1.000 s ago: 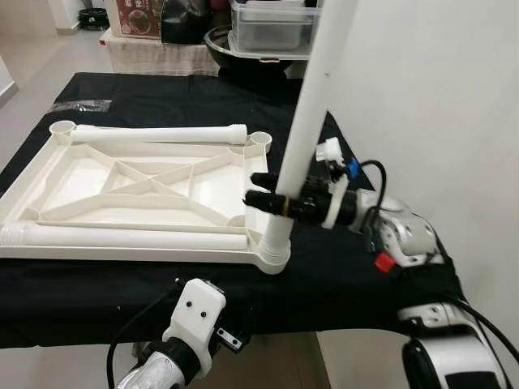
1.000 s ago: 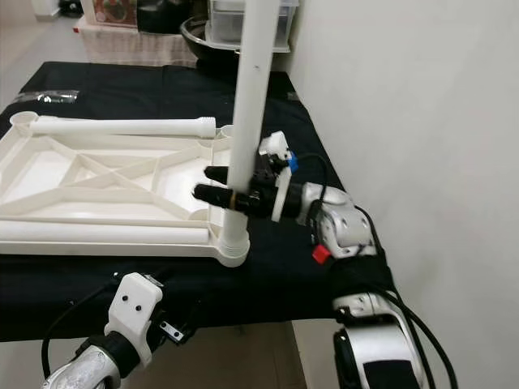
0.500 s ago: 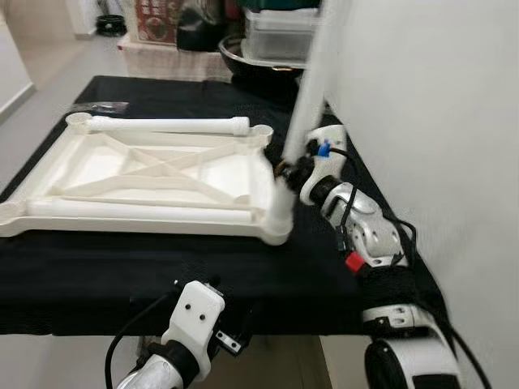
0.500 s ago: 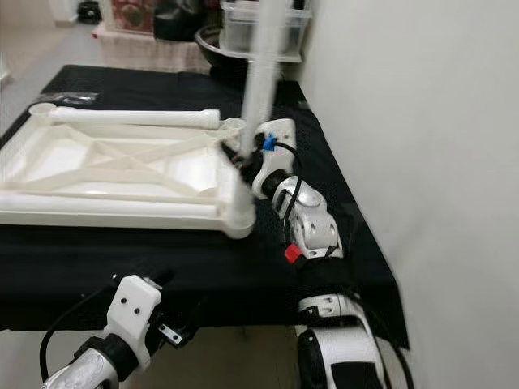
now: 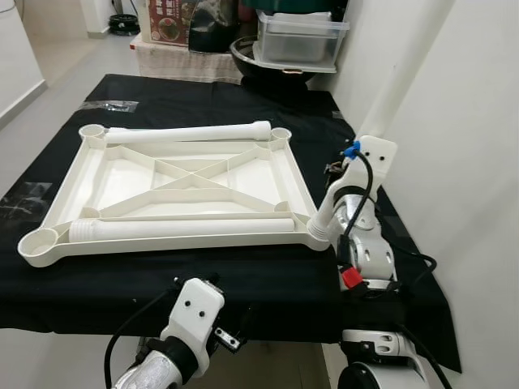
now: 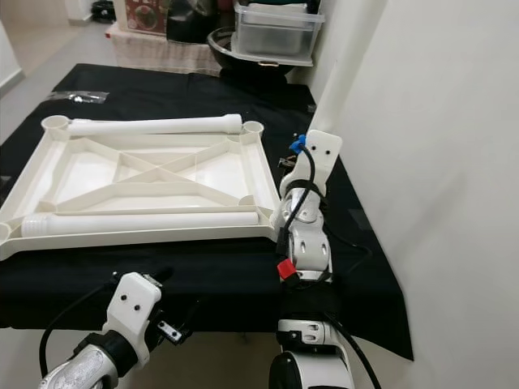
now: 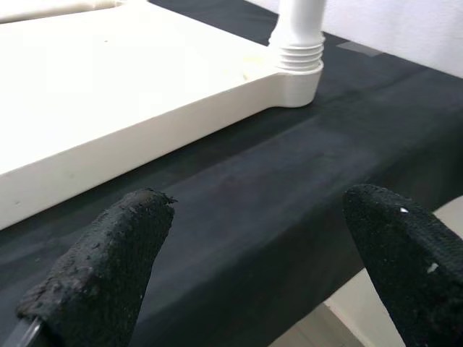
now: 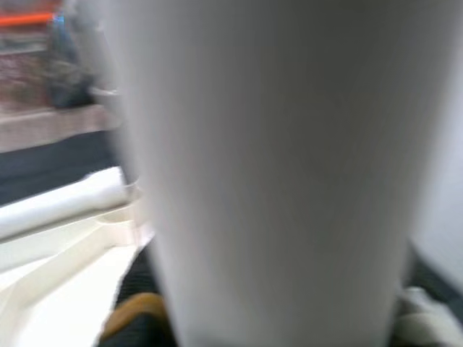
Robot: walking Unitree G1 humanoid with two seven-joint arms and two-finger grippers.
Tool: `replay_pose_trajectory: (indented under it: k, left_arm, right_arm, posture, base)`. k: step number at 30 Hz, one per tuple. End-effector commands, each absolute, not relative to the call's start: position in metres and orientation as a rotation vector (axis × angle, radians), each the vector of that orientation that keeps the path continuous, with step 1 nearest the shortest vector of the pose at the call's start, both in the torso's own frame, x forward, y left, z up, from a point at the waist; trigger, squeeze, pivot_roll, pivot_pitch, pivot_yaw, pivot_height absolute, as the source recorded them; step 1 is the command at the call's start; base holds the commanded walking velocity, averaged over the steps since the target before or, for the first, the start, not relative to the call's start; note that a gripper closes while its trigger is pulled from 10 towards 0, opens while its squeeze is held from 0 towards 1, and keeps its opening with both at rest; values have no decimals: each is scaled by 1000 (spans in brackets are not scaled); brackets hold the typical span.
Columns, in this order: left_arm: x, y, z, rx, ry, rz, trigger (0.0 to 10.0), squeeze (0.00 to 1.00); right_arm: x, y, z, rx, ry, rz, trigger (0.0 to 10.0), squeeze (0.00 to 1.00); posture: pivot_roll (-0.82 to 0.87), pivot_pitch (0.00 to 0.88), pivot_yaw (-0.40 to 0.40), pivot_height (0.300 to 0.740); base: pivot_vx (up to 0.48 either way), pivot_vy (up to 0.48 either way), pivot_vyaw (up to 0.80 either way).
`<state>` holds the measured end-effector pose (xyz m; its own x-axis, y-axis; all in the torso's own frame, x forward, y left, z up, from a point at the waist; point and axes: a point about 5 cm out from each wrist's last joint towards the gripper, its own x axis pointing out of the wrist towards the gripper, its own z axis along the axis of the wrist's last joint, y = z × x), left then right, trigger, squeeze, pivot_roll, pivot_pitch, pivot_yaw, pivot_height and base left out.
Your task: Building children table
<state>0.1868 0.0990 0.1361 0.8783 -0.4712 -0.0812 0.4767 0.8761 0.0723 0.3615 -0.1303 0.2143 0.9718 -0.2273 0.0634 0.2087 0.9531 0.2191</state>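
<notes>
"Left eye view: where's the leg [image 5: 388, 91]?"

"Standing tilted in the near right corner socket of the upturned tabletop [image 5: 174, 186]. Right gripper [image 5: 336, 174] is beside it; I cannot tell its grip. Left gripper [image 7: 239, 267] hangs open."

"Handling?"

"Probably light, stiff, smooth plastic; grasp low. Black cloth table [image 5: 203, 279], wall right."

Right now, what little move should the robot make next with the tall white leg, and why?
Probably the right gripper should tip the leg upright before twisting more. The leg leans toward the wall, and its threads show above the corner socket of the upside-down tabletop, so it looks not fully seated. The left gripper hangs open by the table edge.
</notes>
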Motion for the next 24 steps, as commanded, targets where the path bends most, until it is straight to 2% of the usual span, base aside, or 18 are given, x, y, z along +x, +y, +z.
replay_pose_trajectory:
  k: [1, 2, 3, 6, 8, 10, 11, 15, 16, 18, 21, 23, 24]
  left_arm:
    - [185, 98, 133, 89, 75, -498, 10000, 0]
    - [185, 98, 133, 89, 75, -498, 10000, 0]
    - [185, 97, 133, 88, 76, -499, 10000, 0]
    - [186, 97, 132, 85, 75, -498, 10000, 0]
    - [186, 97, 132, 85, 75, -498, 10000, 0]
    - [186, 97, 132, 84, 74, -498, 10000, 0]
    - [186, 97, 132, 84, 74, -498, 10000, 0]
    - [187, 96, 132, 83, 72, -497, 10000, 0]
    - [187, 96, 132, 83, 72, -497, 10000, 0]
    - [187, 96, 133, 84, 70, -493, 10000, 0]
    - [186, 96, 133, 85, 70, -492, 10000, 0]
    - [186, 97, 133, 87, 69, -490, 10000, 0]
    - [186, 97, 133, 87, 70, -490, 10000, 0]
  right_arm:
    - [366, -126, 215, 241, -114, -170, 10000, 1000]
    - [366, -126, 215, 241, -114, -170, 10000, 1000]
    - [370, -129, 222, 255, -155, -65, 10000, 0]
    - [378, -144, 238, 280, -222, 257, 10000, 0]
    - [378, -144, 238, 280, -222, 257, 10000, 0]
    - [373, -146, 241, 260, -203, 528, 10000, 0]
    - [373, -146, 241, 260, -203, 528, 10000, 0]
    - [343, -144, 232, 178, -79, 1092, 10000, 0]
    - [343, -144, 232, 178, -79, 1092, 10000, 0]
    - [333, -141, 225, 106, -29, 1238, 10000, 0]
    - [332, -139, 221, 73, -7, 1286, 10000, 0]
    - [338, -127, 213, 1, 32, 1344, 10000, 0]
    - [344, -120, 213, -20, 24, 1321, 0, 0]
  posture:
    - [119, 71, -119, 740]
    - [119, 71, -119, 740]
    - [118, 71, -122, 740]
    - [118, 68, -123, 740]
    - [118, 68, -123, 740]
    - [114, 67, -123, 740]
    - [114, 67, -123, 740]
    - [120, 70, -128, 740]
    - [120, 70, -128, 740]
    - [124, 69, -129, 740]
    - [127, 70, -132, 740]
    - [127, 72, -128, 740]
    - [128, 71, -130, 740]
  base:
    - [0, 0, 0]
    - [0, 0, 0]
    - [0, 0, 0]
    - [0, 0, 0]
    - [0, 0, 0]
    - [0, 0, 0]
    - [0, 0, 0]
    - [0, 0, 0]
    - [0, 0, 0]
    - [0, 0, 0]
    - [0, 0, 0]
    - [0, 0, 0]
    - [0, 0, 0]
